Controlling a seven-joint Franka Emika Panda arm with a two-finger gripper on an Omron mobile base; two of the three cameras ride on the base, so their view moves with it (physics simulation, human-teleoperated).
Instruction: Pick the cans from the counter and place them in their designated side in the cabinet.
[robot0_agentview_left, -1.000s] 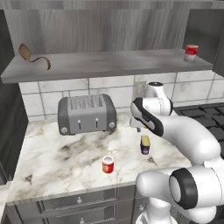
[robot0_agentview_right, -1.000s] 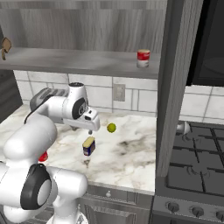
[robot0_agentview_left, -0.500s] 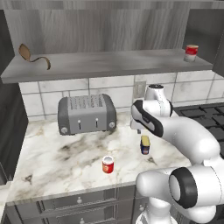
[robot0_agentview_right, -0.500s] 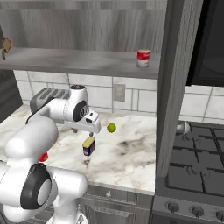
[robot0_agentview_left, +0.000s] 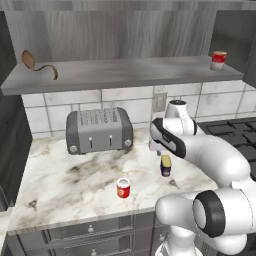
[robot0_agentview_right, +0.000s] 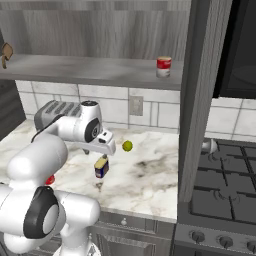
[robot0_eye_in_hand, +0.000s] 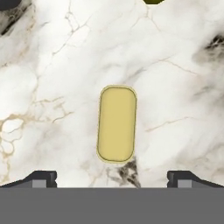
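My gripper (robot0_eye_in_hand: 112, 177) hung straight above the blue can (robot0_eye_in_hand: 117, 124), jaws spread wide and holding nothing, the two dark tips showing at about seven and five o'clock in the hand view with the can's yellow top between them and a little toward twelve. That can stood upright on the counter (robot0_agentview_left: 75, 182), just beside my wrist in the left base view (robot0_agentview_left: 166, 165), while the red can (robot0_agentview_left: 123, 188) sat apart from it at roughly eight o'clock, nearer the counter's front edge. The cabinet (robot0_agentview_left: 115, 75) ran overhead, with a banded red can (robot0_agentview_left: 218, 60) already standing at its right end. The worst I could foresee was coming down slightly off-centre, since the top lay ahead of the line between my tips: one finger could land on the rim and tip the can, or knock it toward the small yellow-green ball (robot0_agentview_right: 127, 145) lying near it at about two o'clock. The top also looked oblong from above, so closing across the wrong axis might give a poor hold. The right base view showed that ball and the gap below my hand, which the arm hid from the left; the left view better showed me the toaster (robot0_agentview_left: 99, 130) and the red can.
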